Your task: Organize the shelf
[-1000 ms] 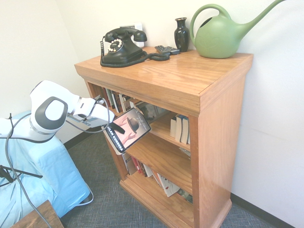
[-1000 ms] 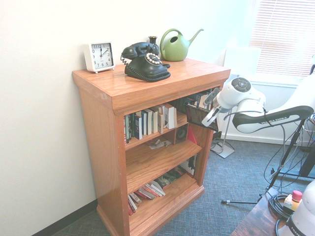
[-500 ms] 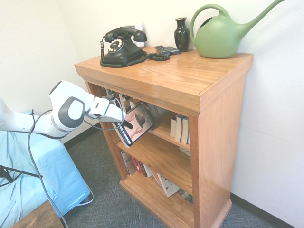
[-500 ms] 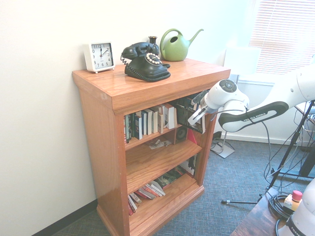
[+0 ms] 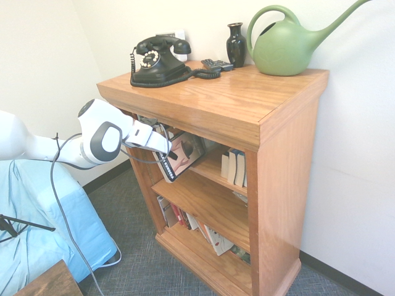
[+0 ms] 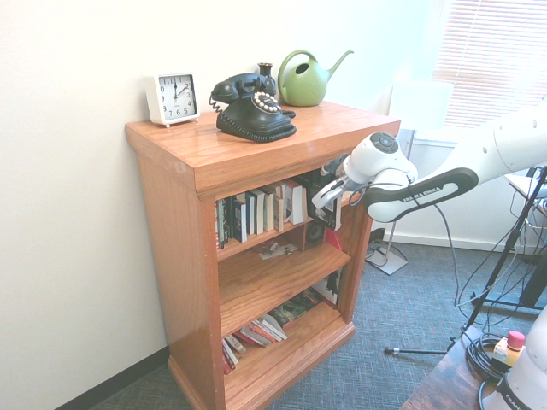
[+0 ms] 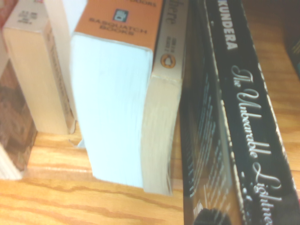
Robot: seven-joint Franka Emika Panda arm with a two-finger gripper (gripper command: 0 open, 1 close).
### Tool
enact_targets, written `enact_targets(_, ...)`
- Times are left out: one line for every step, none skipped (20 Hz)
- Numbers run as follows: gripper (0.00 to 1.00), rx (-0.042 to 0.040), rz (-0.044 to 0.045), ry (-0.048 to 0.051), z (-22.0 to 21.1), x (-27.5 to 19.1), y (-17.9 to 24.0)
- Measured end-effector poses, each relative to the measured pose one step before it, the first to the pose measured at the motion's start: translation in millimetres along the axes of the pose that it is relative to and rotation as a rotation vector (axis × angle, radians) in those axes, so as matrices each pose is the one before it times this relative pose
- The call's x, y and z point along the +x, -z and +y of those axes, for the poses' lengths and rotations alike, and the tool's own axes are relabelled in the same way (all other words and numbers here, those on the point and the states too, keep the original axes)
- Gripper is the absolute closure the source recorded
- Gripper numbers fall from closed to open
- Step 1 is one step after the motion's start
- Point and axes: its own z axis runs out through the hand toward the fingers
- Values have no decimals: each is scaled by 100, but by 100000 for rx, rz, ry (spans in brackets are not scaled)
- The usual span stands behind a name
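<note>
Seen from the first exterior view, the gripper point(image 5: 171, 153) stands at the left of the front opening of the shelf point(image 5: 285, 179), its fingers pinching a dark-edged paperback point(image 5: 186, 158). The book is tilted, its lower corner outside the opening; the step in hand is judged to be its insertion into the upper tier. The next move probably calls for straightening the book and easing it in beside its neighbours before release; a skewed entry could catch them. Farther right on that tier stand pale books point(image 5: 232, 166); above, from left to right, are a telephone point(image 5: 159, 68), a vase point(image 5: 236, 46) and a watering can point(image 5: 287, 48). The second exterior view, from the opposite side, exposes the clock's face point(image 6: 177, 98) and an upright row of books point(image 6: 259, 211); only the wrist view makes the lettered spine point(image 7: 251, 117) legible, including "KUNDERA".
</note>
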Motion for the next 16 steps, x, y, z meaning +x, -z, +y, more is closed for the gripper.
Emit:
enact_targets(100, -33, -235, -198, -88, 113, -344)
enact_targets(100, 28, -91, -133, -107, 152, -274)
enact_targets(100, -18, -98, -123, -66, 120, -252)
enact_targets(100, 177, 79, -132, -166, 213, -204)
enact_targets(100, 150, 56, -130, -147, 191, -203)
enact_targets(100, 159, 63, -152, -147, 209, -232)
enact_targets(100, 224, 84, -133, -176, 212, -232)
enact_targets(100, 155, 12, -159, -77, 150, -260)
enact_targets(100, 302, 164, -134, -110, 204, -239)
enact_targets(100, 368, 152, -204, -58, 48, -161)
enact_targets(100, 274, 365, 280, 18, 15, -49)
enact_targets(100, 116, 342, 122, 2, -15, -31)
enact_targets(100, 127, 523, 342, 17, -6, -42)
enact_targets(100, 302, 529, 266, -5, -41, -71)
enact_targets(100, 235, 472, 126, 12, -30, -77)
enact_targets(100, 229, 575, 126, 8, -41, -68)
